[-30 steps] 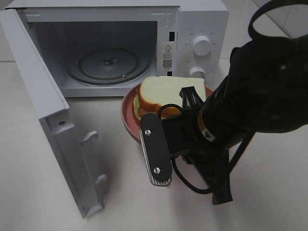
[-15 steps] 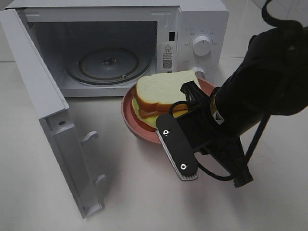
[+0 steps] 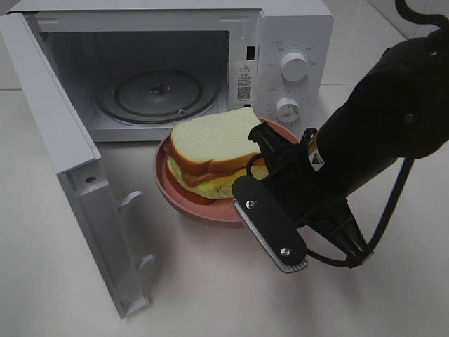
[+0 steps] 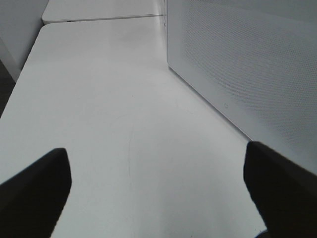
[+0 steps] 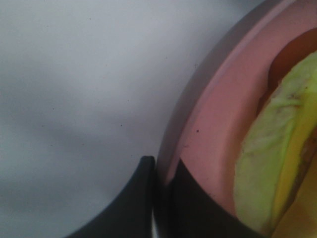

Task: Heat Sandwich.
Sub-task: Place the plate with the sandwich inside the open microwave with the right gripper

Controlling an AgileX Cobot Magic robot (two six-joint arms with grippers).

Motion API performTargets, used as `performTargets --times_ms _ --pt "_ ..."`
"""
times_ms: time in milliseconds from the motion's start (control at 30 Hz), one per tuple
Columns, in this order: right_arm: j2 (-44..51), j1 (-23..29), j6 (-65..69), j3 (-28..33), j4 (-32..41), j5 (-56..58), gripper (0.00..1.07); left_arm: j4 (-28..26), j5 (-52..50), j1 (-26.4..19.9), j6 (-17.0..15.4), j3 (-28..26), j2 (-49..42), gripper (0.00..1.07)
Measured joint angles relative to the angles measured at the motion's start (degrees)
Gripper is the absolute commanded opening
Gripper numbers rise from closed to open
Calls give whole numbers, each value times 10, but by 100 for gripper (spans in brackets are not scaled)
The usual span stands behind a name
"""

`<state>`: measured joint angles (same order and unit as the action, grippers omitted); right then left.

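Exterior high: sandwich (image 3: 214, 149) sitting on pink plate (image 3: 193, 206) just before microwave (image 3: 295, 38), its door (image 3: 74, 168) standing wide alongside; right gripper (image 5: 161, 172) pinching plate's rim. Over table (image 4: 114, 99) beside microwave wall, left gripper (image 4: 156, 158) hanging, fingers apart.

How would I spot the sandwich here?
Find the white microwave oven with its door open. Just in front is a round pink plate. On it lies the sandwich: square white bread, tan crust, yellow-green and orange filling, the only food there.
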<state>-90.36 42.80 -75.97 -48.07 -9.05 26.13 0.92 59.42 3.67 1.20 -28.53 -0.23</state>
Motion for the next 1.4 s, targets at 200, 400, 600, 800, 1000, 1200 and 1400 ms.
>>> performTargets --times_ms 200,400,600,800,1000,1200,1400 --pt "0 0 -32 -4 19 2 1 0 0 0 0 0 0 89" --pt "0 0 -43 -23 20 14 1 0 0 0 0 0 0 89" --pt "-1 0 -63 -43 37 42 0 0 0 0 0 0 0 89" --pt "-1 0 -73 -65 49 76 1 0 0 0 0 0 0 89" --pt "-1 0 -79 -80 49 94 1 0 0 0 0 0 0 89" --pt "-1 0 -99 -104 74 119 1 0 0 0 0 0 0 89" --pt "-2 0 -109 -123 87 132 1 0 0 0 0 0 0 89"
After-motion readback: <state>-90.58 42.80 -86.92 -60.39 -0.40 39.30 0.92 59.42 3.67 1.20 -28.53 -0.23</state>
